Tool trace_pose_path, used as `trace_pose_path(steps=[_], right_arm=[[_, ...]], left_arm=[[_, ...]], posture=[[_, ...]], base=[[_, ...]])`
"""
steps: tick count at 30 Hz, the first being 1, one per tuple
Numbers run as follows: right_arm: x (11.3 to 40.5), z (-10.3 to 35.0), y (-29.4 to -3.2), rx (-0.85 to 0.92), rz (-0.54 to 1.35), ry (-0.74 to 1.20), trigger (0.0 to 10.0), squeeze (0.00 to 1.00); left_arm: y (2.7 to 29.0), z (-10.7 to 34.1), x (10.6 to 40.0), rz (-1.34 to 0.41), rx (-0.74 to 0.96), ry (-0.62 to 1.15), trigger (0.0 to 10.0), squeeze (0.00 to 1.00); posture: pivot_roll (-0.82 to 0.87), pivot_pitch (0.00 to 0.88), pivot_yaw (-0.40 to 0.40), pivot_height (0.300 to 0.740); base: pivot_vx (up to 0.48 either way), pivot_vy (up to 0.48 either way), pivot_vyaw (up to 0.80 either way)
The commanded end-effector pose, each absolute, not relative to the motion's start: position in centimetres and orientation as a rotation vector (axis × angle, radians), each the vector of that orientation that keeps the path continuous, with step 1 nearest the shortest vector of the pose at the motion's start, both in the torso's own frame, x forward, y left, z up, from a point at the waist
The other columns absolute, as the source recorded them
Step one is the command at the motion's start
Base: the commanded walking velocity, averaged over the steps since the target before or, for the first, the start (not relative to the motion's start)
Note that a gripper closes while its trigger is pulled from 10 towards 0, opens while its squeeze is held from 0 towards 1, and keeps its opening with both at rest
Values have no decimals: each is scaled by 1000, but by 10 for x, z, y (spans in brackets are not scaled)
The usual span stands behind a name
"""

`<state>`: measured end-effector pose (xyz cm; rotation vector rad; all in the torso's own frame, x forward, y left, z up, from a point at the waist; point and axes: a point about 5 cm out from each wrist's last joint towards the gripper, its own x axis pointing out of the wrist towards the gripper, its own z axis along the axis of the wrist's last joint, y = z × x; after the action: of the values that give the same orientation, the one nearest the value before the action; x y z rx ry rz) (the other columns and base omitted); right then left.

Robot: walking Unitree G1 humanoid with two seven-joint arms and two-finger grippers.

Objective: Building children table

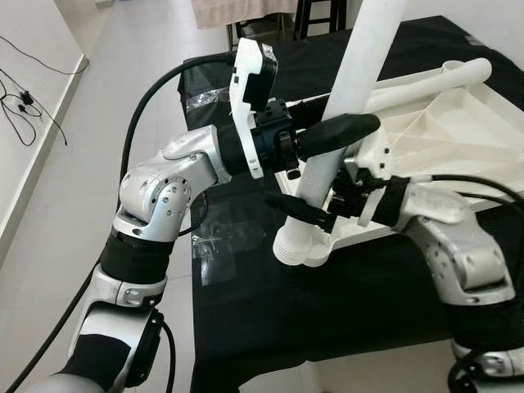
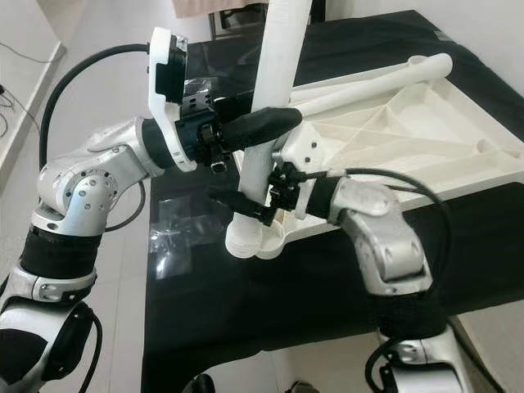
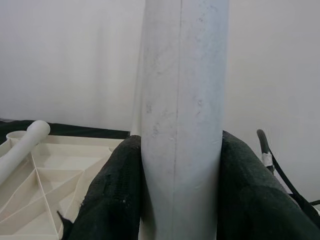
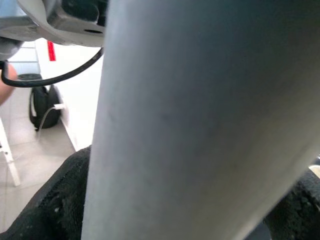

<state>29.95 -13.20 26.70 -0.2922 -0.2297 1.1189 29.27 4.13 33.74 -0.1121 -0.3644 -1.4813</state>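
Note:
A white upturned children's tabletop (image 1: 458, 123) with ribbed underside lies on the black-covered table (image 1: 344, 319). A white round table leg (image 1: 348, 90) stands nearly upright at the tabletop's near left corner, its foot at the corner socket (image 1: 301, 246). My left gripper (image 1: 327, 135) is shut on the leg at mid height, its black fingers (image 3: 115, 200) on either side of the leg (image 3: 182, 120). Lower down, my right gripper (image 1: 307, 209) is shut on the same leg (image 4: 200, 120). A second white leg (image 2: 385, 78) is loose near the far corner, lying along the tabletop's edge.
Light floor tiles (image 1: 98, 123) stretch to the left of the table, with black cables (image 1: 24, 106) by the wall. Crumpled clear plastic wrap (image 1: 214, 246) lies on the black cloth near the leg's foot. Dark chair legs (image 1: 315, 16) stand beyond the table.

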Motion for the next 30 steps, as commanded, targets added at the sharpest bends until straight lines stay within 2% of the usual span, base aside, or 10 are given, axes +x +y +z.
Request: trace_pose_path(steps=[1, 2, 3, 5, 6, 16, 21, 27, 28, 30], right_arm=[[299, 263, -113, -300, 1218, -190, 10000, 0], [300, 260, -109, -293, 1248, -164, 10000, 0], [300, 257, -103, -269, 1280, -146, 2471, 0], [299, 253, -95, -216, 1329, -117, 588, 0], [299, 252, -94, -203, 1341, -112, 0, 0], [301, 233, -89, -179, 1360, -5, 0, 0], [306, 238, -86, -158, 1320, -58, 0, 0], [312, 248, -88, -145, 1266, -134, 0, 0], [315, 250, -92, -152, 1238, -149, 0, 0], [321, 252, -98, -174, 1187, -165, 0, 0]], left_arm=[[16, 339, 271, -1668, -78, -362, 0, 0], [21, 345, 269, -1704, -63, -389, 0, 0], [28, 353, 262, -1773, -60, -417, 0, 0], [45, 359, 253, -1892, -49, -443, 0, 0], [49, 360, 251, -1918, -45, -445, 0, 0], [60, 366, 225, -1980, 54, -459, 0, 0], [64, 371, 215, -1986, 47, -472, 0, 0], [77, 355, 247, -1939, -27, -423, 0, 0], [81, 355, 254, -1888, -66, -416, 10000, 996], [89, 354, 264, -1810, -125, -401, 10000, 1000]], posture=[[16, 183, 34, 740], [15, 177, 34, 740], [13, 174, 34, 740], [9, 172, 33, 740], [9, 172, 33, 740], [8, 175, 22, 740], [9, 184, 20, 740], [11, 199, 18, 740], [12, 205, 20, 740], [12, 210, 20, 740]], base=[[0, 0, 0], [0, 0, 0], [0, 0, 0], [0, 0, 0], [0, 0, 0], [0, 0, 0], [0, 0, 0], [0, 0, 0], [0, 0, 0], [0, 0, 0]])
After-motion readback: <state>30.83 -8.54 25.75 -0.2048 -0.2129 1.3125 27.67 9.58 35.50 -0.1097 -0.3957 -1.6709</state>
